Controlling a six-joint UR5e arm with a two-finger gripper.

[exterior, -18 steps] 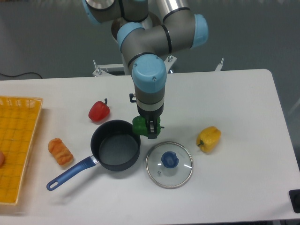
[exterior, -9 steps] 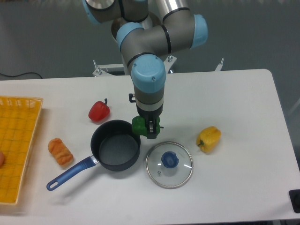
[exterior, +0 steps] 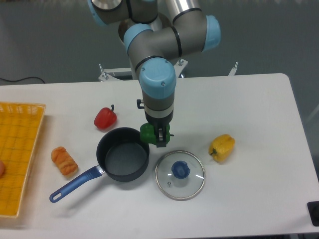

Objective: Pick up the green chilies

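Looking at the single fixed camera view: gripper (exterior: 160,138) points straight down from the arm and sits right on the green chilies (exterior: 148,133), just off the right rim of the dark saucepan (exterior: 122,154). Key relation: the pepper isn't off to any side of the jaws, it's between them, bulging out mostly to the camera-left of the fingers with a smaller bit of green showing on the right. Jaws look clamped on it, fingers pressed against the green body. It's held above the bench (exterior: 249,99), not resting on it, but can't tell how high; no clear shadow gap visible. No real long axis to speak of, it's a lumpy, lobed, glossy bright-green toy pepper, roughly as wide as tall, so grasp orientation likely matters little. My read: grip is made, the pepper is already lifted, watching clearance to the pan rim, which in this view looks to be nearly touching the pepper. Nearby but apart: glass lid (exterior: 180,174) with blue knob just below, red pepper (exterior: 105,118) left, yellow pepper (exterior: 222,147) right.
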